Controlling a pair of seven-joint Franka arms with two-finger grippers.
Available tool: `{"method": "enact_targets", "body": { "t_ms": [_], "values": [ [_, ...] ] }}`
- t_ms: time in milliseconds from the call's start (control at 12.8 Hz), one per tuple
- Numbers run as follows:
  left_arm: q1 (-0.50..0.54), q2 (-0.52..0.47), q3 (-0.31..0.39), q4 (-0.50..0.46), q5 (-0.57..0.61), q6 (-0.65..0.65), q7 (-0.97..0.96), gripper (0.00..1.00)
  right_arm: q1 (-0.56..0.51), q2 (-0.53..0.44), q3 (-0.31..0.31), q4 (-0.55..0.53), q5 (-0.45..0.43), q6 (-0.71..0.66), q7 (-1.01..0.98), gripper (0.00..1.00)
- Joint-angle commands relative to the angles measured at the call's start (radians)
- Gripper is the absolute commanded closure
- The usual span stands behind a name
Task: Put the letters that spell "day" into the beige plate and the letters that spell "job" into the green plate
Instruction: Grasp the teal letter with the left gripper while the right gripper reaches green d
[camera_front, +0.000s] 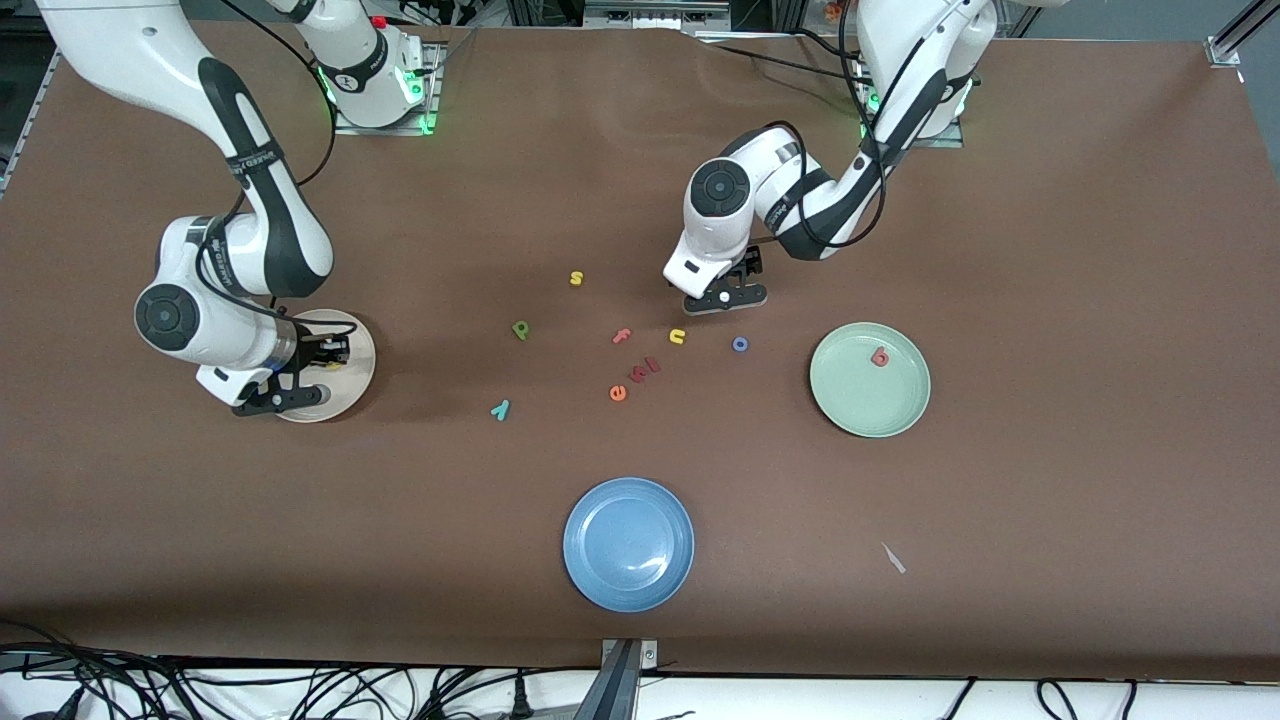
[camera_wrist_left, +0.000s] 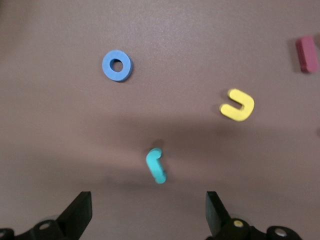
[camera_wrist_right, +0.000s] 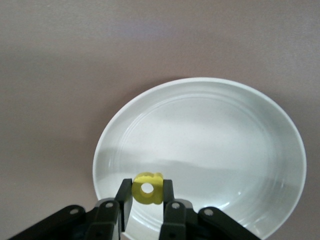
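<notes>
The blue plate (camera_front: 628, 543) lies nearest to the front camera and serves here as the landmark. Farther from the camera than it, toward the right arm's end, lies the teal y (camera_front: 501, 409), and farther again the green a (camera_front: 521, 329). Both are well apart from any gripper.

At the right arm's end of the table is the beige plate (camera_front: 355, 385). The right gripper (camera_wrist_right: 145, 201) is over this plate, and its fingers (camera_wrist_right: 124, 197) are closed on the yellow d (camera_wrist_right: 147, 188), which sits between them above the plate's floor.

Toward the left arm's end, farther from the camera than the blue plate, is the green plate (camera_front: 870, 395) with the salmon b (camera_front: 880, 356) lying in it. Between this plate and the middle group of letters lies the blue o (camera_front: 740, 344), near the yellow u (camera_front: 677, 336).

The left gripper (camera_wrist_left: 148, 212) is over the table just above the teal j (camera_wrist_left: 156, 165), its fingers (camera_wrist_left: 78, 210) spread wide and holding nothing. The j lies on the cloth between the lines of the two fingers, not touched, with the blue o and yellow u close by.
</notes>
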Motion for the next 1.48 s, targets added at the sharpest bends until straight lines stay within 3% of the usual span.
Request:
{"method": "enact_targets", "body": {
  "t_ms": [0, 156, 234, 390, 468, 702, 936, 1092, 1404],
  "values": [
    [-0.005, 0.035, 0.008, 0.001, 0.003, 0.064, -0.126, 0.00, -0.007, 0.019, 0.007, 0.041, 0.020, -0.023, -0.007, 0.00],
    [-0.003, 0.041, 0.008, 0.001, 0.015, 0.066, -0.126, 0.00, -0.001, 0.010, 0.014, 0.043, 0.020, -0.055, 0.002, 0.00],
    [-0.002, 0.041, 0.008, 0.000, 0.057, 0.066, -0.131, 0.09, 0.001, 0.004, 0.017, 0.043, 0.019, -0.072, -0.002, 0.00],
    [0.005, 0.043, 0.007, 0.000, 0.062, 0.067, -0.140, 0.47, 0.002, -0.007, 0.036, 0.046, 0.028, -0.101, 0.010, 0.00],
    [0.005, 0.047, 0.005, 0.000, 0.062, 0.067, -0.160, 0.58, 0.002, -0.012, 0.053, 0.045, 0.028, -0.119, 0.010, 0.00],
    [0.003, 0.061, 0.005, 0.001, 0.062, 0.081, -0.215, 0.68, 0.004, -0.021, 0.144, 0.043, 0.030, -0.175, 0.088, 0.00],
    [0.003, 0.069, 0.005, 0.001, 0.062, 0.095, -0.217, 0.69, 0.005, -0.021, 0.249, 0.038, 0.028, -0.164, 0.272, 0.00],
    [0.005, 0.069, 0.007, 0.000, 0.068, 0.095, -0.215, 1.00, 0.007, -0.022, 0.315, 0.038, 0.025, -0.161, 0.332, 0.00],
    [0.002, 0.064, 0.005, 0.001, 0.075, 0.089, -0.206, 1.00, 0.031, -0.024, 0.389, 0.017, -0.010, -0.051, 0.335, 0.00]
  ]
}}
